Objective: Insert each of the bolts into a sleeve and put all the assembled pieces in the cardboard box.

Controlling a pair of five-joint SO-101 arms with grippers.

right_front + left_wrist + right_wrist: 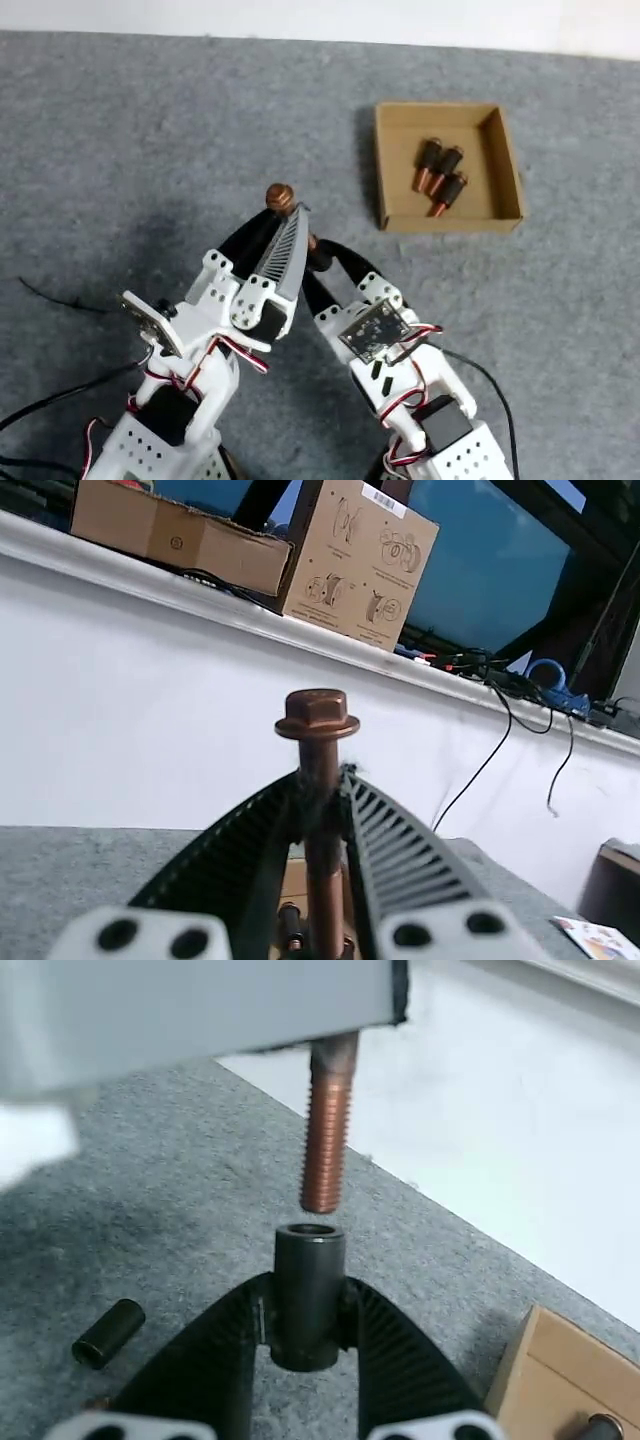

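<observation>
Grey carpet (pixel 120 150) spreads under both arms. Clenched on a copper bolt (pixel 318 720), the left gripper (pixel 322 780) holds it head up. Its threaded tip hangs just above the mouth of a black sleeve (pixel 309 1280) without touching it. The right gripper (pixel 308 1300) grasps that sleeve upright. Both parts are well apart from the cardboard box (pixel 383 165), which holds 3 assembled pieces (pixel 438 175). 1 loose sleeve (pixel 108 1333) lies on its side, farther from the box.

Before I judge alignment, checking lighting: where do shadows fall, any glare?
High view: soft shadows on the grey carpet, one along the brown cardboard box's left wall. Right wrist view: copper threaded bolt and dark cylindrical sleeve evenly lit, no glare.
</observation>
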